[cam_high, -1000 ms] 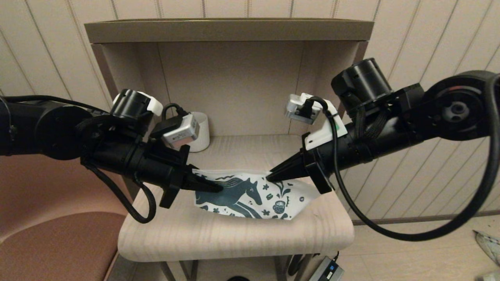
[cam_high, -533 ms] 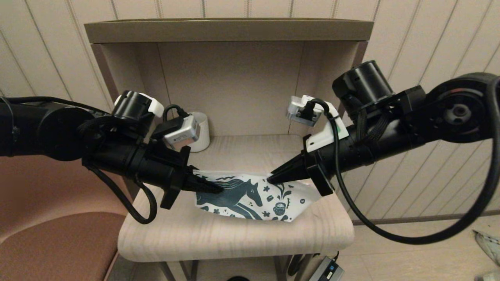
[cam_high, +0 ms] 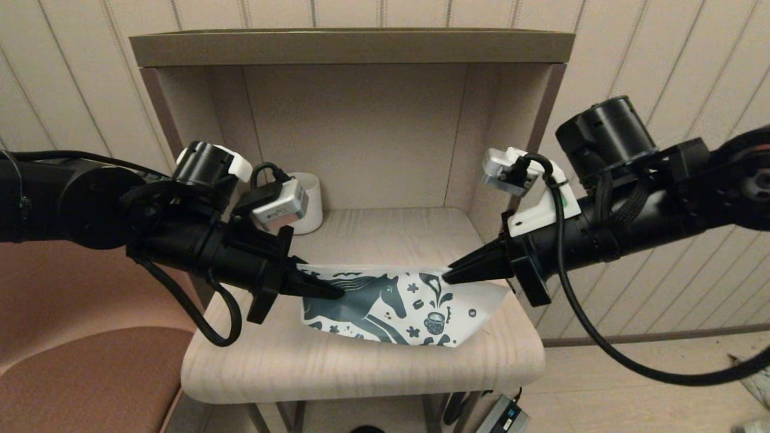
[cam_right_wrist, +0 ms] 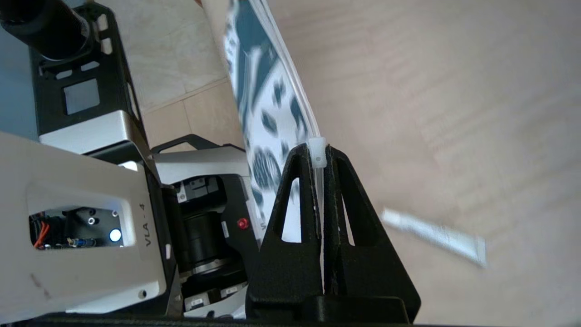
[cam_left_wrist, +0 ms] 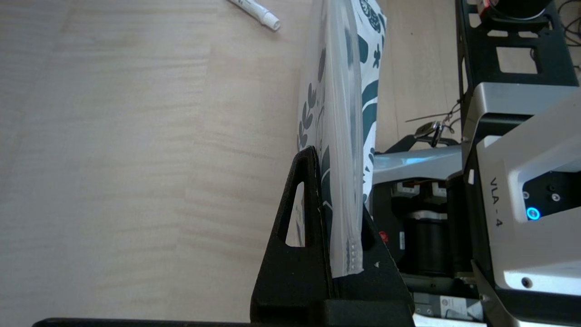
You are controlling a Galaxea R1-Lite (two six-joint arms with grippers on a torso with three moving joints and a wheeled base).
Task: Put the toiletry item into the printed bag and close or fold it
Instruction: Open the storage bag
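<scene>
The printed bag (cam_high: 397, 307) hangs on edge between both grippers, just above the wooden shelf (cam_high: 361, 367). My left gripper (cam_high: 337, 293) is shut on the bag's left end (cam_left_wrist: 338, 91). At the bag's top edge, my right gripper (cam_high: 448, 276) is shut on the white zip slider (cam_right_wrist: 317, 152). The toiletry item, a slim white tube (cam_left_wrist: 256, 10), lies loose on the shelf beyond the bag, outside it. The right wrist view shows the tube (cam_right_wrist: 435, 236) beside the right fingers. The bag hides it in the head view.
A white ribbed mug (cam_high: 307, 204) stands at the back left of the shelf, behind my left wrist. The niche's side walls (cam_high: 481, 150) and top board (cam_high: 349, 48) close in the space. A brown seat (cam_high: 78, 373) lies lower left.
My right gripper has slid to the right along the bag's top edge, and the bag has stretched and shifted right with it. The left gripper has stayed put.
</scene>
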